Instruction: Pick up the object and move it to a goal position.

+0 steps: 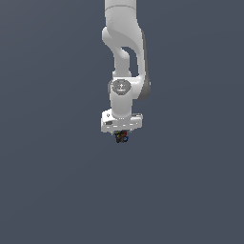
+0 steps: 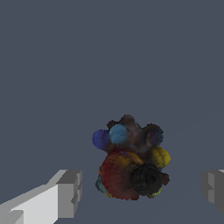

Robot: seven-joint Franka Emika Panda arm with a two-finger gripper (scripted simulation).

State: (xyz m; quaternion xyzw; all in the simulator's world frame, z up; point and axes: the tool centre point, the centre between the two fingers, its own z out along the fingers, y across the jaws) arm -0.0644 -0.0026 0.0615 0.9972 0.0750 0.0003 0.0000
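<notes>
Object [image 2: 131, 162] | between fingers, touching neither | gripper [image 2: 142, 190] | jaws spread wide

From my remote station, exterior view: the white Panda arm [image 1: 125, 57] descends from the top edge, wrist pointing straight down. Its gripper [image 1: 122, 134] hangs near the frame's centre over a plain grey-blue ground. The object [image 1: 122, 137], a tiny dark lump with red, orange and blue specks, sits directly beneath the hand. Finger spacing is indiscernible.
</notes>
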